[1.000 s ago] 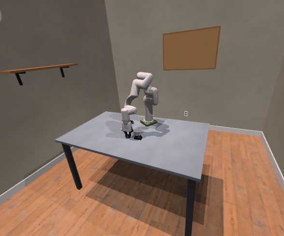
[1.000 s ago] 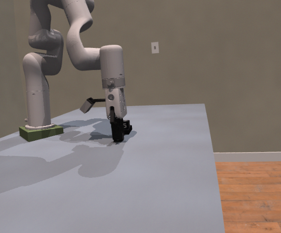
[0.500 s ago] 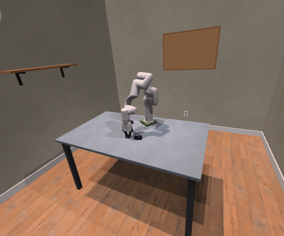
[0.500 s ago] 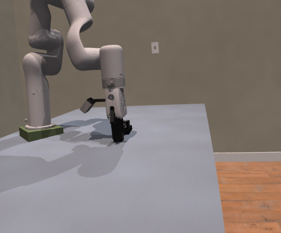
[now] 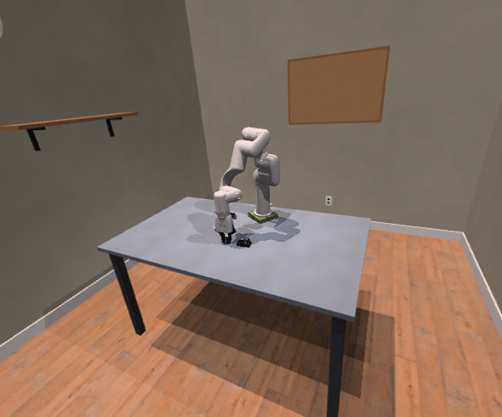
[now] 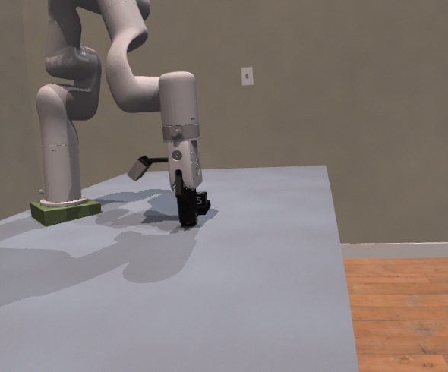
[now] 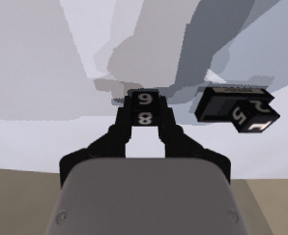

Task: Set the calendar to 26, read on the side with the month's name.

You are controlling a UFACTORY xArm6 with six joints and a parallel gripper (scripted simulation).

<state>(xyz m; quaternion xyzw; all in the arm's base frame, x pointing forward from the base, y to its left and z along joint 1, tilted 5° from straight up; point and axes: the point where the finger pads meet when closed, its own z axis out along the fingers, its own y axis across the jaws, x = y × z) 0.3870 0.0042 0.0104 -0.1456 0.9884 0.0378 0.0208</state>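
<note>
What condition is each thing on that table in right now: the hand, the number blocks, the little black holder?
Hand: shut on a number cube.
Held cube: gripped outside the tray, down near the table; faces 9 and 8 show.
Tray: lies on the table beside the hand.
Other cube: in the tray; faces 5, 2 and 1 show.

Grey-green walls carry a wooden shelf (image 5: 67, 120) upper left and a corkboard (image 5: 337, 85) upper right; plank floor (image 5: 426, 322) below.

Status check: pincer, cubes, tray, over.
Pincer shut on one cube, low at the table, outside the tray. Other cube sits in tray. Nothing between them.
</note>
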